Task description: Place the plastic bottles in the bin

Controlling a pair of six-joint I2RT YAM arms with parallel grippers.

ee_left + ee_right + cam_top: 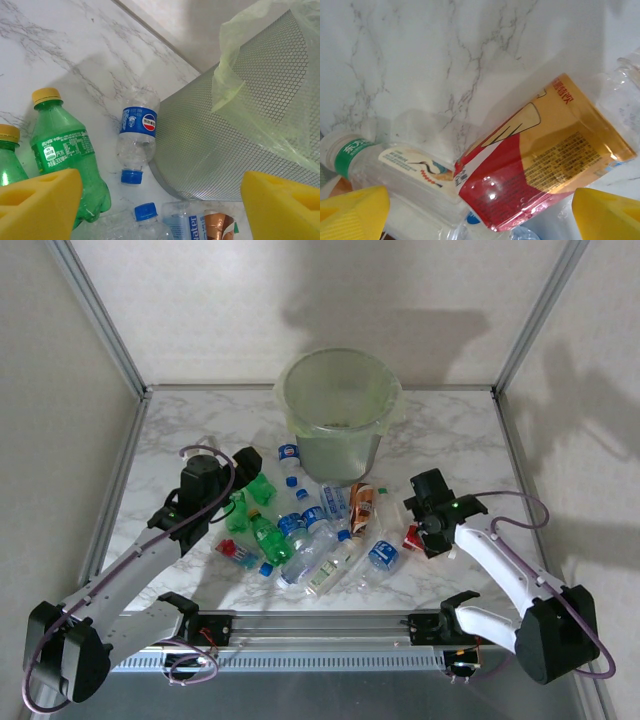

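Note:
The bin (pixel 340 410), a round grey mesh bucket lined with a pale green bag, stands at the back centre. Several plastic bottles (pixel 310 535) lie in a heap in front of it. My left gripper (pixel 250 472) hovers over the heap's left side, open (pixel 160 212) and holding nothing. Beyond its pads lie a green bottle (pixel 65 150) with a yellow cap, a clear blue-labelled bottle (pixel 137 132) and the bin wall (pixel 235 125). My right gripper (pixel 418 512) is open (pixel 480 215) over a red and orange labelled bottle (pixel 540 160) that rests on a clear bottle (pixel 395 160).
The white marble table (pixel 200 430) is fenced by metal frame posts (pixel 120 350) at the back corners. A metal rail (pixel 320 625) runs along the near edge between the arm bases. Bare tabletop lies left and right of the bin.

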